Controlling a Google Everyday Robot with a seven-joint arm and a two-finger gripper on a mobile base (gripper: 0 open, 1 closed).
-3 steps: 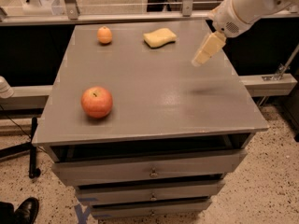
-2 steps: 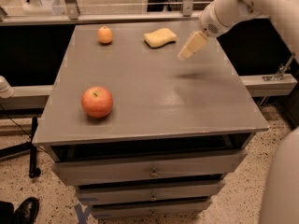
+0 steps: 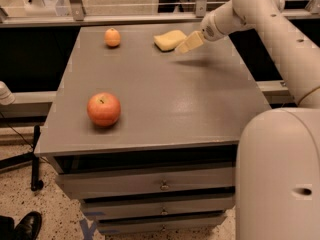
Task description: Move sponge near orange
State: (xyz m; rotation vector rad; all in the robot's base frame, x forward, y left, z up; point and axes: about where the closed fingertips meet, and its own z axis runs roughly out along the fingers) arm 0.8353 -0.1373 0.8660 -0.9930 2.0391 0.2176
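Observation:
The pale yellow sponge (image 3: 169, 39) lies flat near the far edge of the grey table (image 3: 165, 99), right of centre. The small orange (image 3: 112, 37) sits at the far left of the table, well apart from the sponge. My gripper (image 3: 187, 44) hangs just above the table at the sponge's right end, close to it or touching it. The white arm reaches in from the right.
A larger red-orange apple (image 3: 104, 109) sits at the front left of the table. The table has drawers (image 3: 150, 184) under its front edge. The robot's white body (image 3: 280, 174) fills the lower right. A shoe (image 3: 27, 225) shows on the floor at lower left.
My gripper has moved left and toward the far edge, from over the table's right side to the sponge's right end. The sponge, orange and apple have not moved.

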